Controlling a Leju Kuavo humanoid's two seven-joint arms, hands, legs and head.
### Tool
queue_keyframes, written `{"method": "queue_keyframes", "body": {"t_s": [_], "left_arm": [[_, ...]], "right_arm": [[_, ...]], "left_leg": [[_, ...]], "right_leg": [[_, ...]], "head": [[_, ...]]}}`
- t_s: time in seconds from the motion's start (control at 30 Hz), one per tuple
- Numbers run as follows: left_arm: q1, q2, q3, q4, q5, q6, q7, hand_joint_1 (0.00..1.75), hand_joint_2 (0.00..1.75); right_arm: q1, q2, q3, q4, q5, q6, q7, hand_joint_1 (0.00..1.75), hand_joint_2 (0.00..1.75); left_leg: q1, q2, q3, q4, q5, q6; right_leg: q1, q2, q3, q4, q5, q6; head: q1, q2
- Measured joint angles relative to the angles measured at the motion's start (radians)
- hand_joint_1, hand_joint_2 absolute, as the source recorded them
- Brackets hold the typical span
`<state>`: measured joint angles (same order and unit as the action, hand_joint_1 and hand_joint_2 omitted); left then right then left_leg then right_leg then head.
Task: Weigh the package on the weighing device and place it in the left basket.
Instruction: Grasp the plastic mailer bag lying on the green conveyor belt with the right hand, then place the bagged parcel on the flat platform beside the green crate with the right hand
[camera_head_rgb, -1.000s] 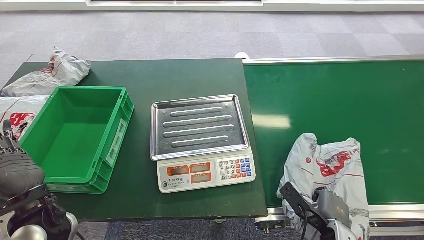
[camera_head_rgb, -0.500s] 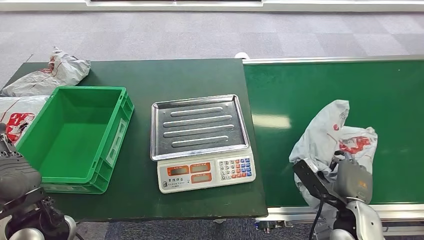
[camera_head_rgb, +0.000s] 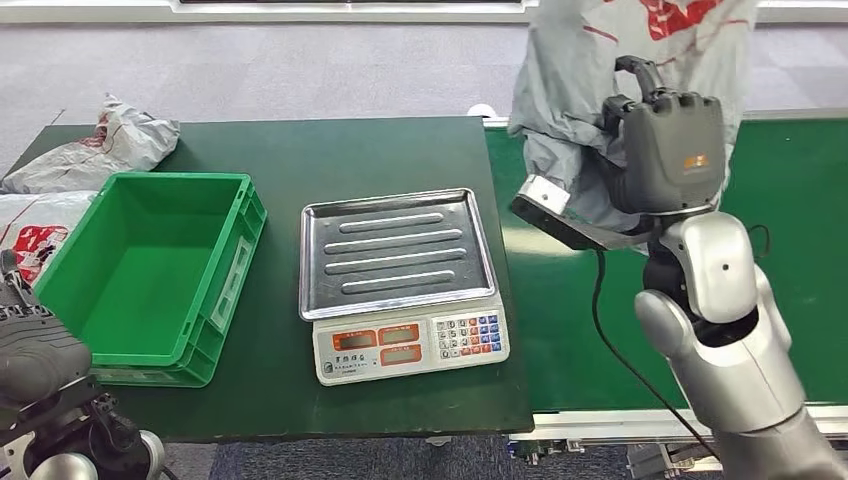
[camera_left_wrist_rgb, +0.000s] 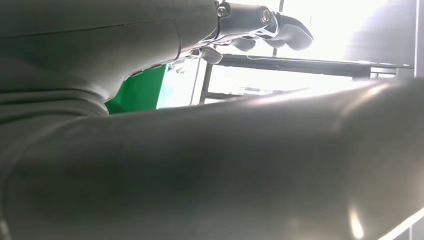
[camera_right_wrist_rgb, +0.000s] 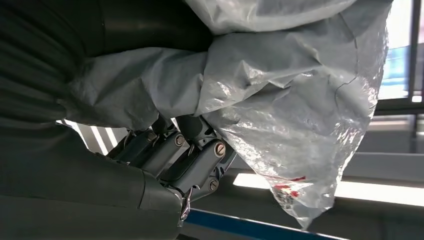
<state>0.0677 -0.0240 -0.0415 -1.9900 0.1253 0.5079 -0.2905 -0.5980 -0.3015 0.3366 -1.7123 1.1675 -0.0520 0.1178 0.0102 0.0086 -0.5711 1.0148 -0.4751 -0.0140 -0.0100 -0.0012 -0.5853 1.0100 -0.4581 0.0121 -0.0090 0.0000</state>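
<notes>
High above the conveyor belt, our right hand grips the grey plastic package, its fingers closed into a bunched fold of the bag while the rest hangs loose and crinkled around it. We judge the step in hand to be the carry over to the scale, whose ribbed steel tray sits bare on the dark green table, just beside the belt. To do this well, we should swing across toward the tray's middle, come down low before letting go, and make sure no slack corner drapes over the rim onto the table or covers the keypad (a limp bag like this will sag wherever it is unsupported). Our left hand waits low beside the green basket with its fingers spread and holding nothing. As for writing, the package carries red printing and the scale has three orange display windows and a line of maker's text beneath, all too small to read.
</notes>
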Motion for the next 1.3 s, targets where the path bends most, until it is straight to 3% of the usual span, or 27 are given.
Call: {"method": "queue_keyframes", "body": {"t_s": [0.27,0.63,0.77,1.0,1.13,1.3], "left_arm": [[-0.063,0.000,-0.017,0.041,0.015,0.008,0.006,0.00,0.00],[-0.072,0.001,-0.018,0.054,0.018,0.013,0.008,0.00,0.00],[-0.093,0.003,-0.031,0.065,0.024,0.013,0.014,0.00,0.00],[-0.124,0.003,-0.043,0.074,0.024,0.030,0.019,0.00,0.00],[-0.123,0.003,-0.043,0.074,0.021,0.031,0.018,0.00,0.00],[-0.123,0.002,-0.045,0.074,0.017,0.030,0.020,0.00,0.00]], "right_arm": [[-0.147,0.058,0.210,0.123,-0.021,-0.033,0.006,1.75,1.75],[-0.172,0.071,0.275,0.161,-0.057,-0.036,0.001,1.75,1.75],[-0.170,0.126,0.305,0.202,-0.139,-0.035,-0.020,1.75,1.75],[-0.104,0.273,0.333,0.306,-0.432,-0.041,-0.084,1.75,1.75],[-0.015,0.311,0.330,0.326,-0.531,-0.035,-0.136,1.75,1.75],[0.047,0.330,0.314,0.332,-0.555,-0.020,-0.173,1.75,1.75]], "left_leg": [[0.000,-0.003,-0.001,0.000,0.001,-0.001],[0.000,-0.005,-0.002,0.000,0.001,0.000],[0.000,-0.004,-0.002,0.000,0.002,-0.001],[0.003,-0.004,-0.002,0.000,0.002,-0.003],[0.003,-0.004,-0.003,0.000,0.002,-0.003],[0.002,-0.004,-0.004,0.000,0.002,-0.002]], "right_leg": [[0.000,-0.002,0.000,0.000,0.000,-0.001],[-0.001,-0.004,-0.001,0.000,0.000,-0.001],[0.000,-0.003,-0.001,0.000,0.001,-0.001],[0.003,-0.003,-0.001,0.000,0.000,-0.002],[0.002,-0.003,-0.002,0.000,0.000,-0.002],[0.001,-0.003,-0.003,0.000,0.000,-0.002]], "head": [[0.000,0.000],[0.000,0.000],[0.000,0.000],[0.000,0.000],[0.000,0.000],[0.000,0.000]]}}
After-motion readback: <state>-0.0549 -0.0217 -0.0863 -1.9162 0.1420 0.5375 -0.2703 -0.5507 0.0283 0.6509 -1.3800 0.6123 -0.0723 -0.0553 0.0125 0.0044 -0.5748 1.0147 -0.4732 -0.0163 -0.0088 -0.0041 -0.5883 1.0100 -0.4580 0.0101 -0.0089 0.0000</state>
